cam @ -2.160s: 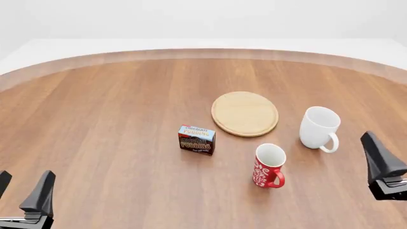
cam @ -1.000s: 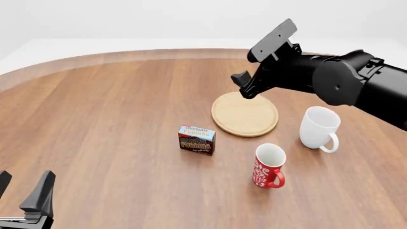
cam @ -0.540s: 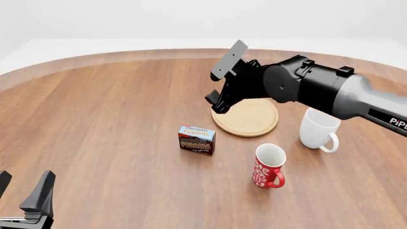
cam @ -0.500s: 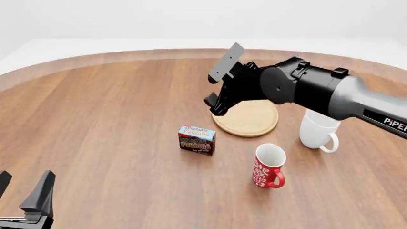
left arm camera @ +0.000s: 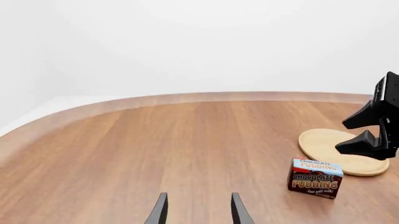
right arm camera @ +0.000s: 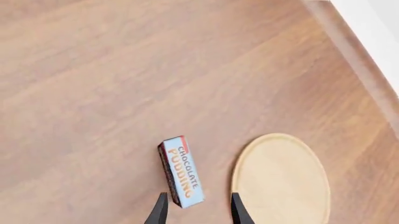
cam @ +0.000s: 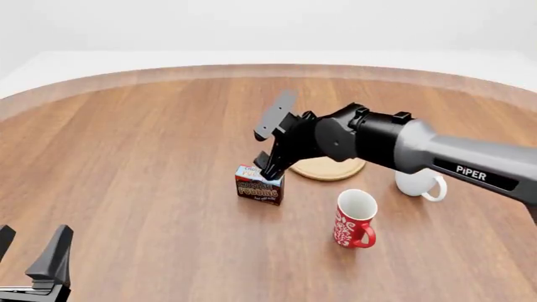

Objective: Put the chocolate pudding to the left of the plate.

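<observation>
The chocolate pudding [cam: 259, 186] is a small brown box with a light blue top, upright on the table just left of and nearer than the plate [cam: 337, 170]. My right arm hides most of the plate in the front view. My right gripper [cam: 270, 141] is open and empty, hovering just above the box's far side. In the right wrist view the box [right arm camera: 181, 178] lies just ahead of the open gripper [right arm camera: 198, 197], with the plate [right arm camera: 281, 179] beside it. My left gripper [cam: 30, 249] is open and empty at the table's near left. The left wrist view shows the box [left arm camera: 315, 178], the plate [left arm camera: 325, 145] and my right gripper [left arm camera: 373, 127].
A red patterned mug [cam: 354, 219] stands near the front, right of the box. A white mug [cam: 417, 185] stands right of the plate, partly hidden behind my right arm. The wooden table [cam: 143, 145] curves away at the back.
My right arm has swung left and down from over the plate to just above the pudding box. The box, mugs, plate and left gripper have not moved.
</observation>
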`<state>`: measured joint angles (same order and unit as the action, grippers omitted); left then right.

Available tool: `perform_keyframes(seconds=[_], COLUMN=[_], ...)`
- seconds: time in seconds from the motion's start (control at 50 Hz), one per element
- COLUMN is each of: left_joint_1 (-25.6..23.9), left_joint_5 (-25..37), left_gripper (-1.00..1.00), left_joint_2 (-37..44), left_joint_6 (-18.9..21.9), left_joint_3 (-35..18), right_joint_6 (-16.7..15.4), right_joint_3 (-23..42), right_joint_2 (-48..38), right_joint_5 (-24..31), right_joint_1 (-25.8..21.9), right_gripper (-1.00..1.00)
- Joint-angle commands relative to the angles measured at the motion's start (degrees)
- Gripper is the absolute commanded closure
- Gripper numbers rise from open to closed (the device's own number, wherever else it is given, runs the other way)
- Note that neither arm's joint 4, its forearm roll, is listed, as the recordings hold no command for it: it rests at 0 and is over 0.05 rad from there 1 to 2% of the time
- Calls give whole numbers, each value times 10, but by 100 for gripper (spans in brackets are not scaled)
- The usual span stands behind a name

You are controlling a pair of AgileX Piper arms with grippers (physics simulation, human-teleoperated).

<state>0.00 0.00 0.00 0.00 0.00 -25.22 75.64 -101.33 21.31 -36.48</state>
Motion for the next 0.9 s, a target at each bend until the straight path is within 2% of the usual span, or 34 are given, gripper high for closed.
perform_keyframes(seconds=[0.02, 0.12, 0.34, 0.9], left_joint_1=[0, 0, 0, 0], left_joint_5=[0, 0, 0, 0], left_gripper=[-100, -100, -100, -100], left_joint_2=[0, 0, 0, 0], left_joint_6=[0, 0, 0, 0], left_joint_3=[0, 0, 0, 0], right_joint_6=[16, 29, 36, 35], right_joint_3=[-11, -10, -18, -39], right_joint_2=[-18, -26, -41, -72], right_joint_5=[-17, -24, -36, -59], right_joint_1=[-5, -7, -5, 22], right_gripper=[-100, -100, -100, -100])
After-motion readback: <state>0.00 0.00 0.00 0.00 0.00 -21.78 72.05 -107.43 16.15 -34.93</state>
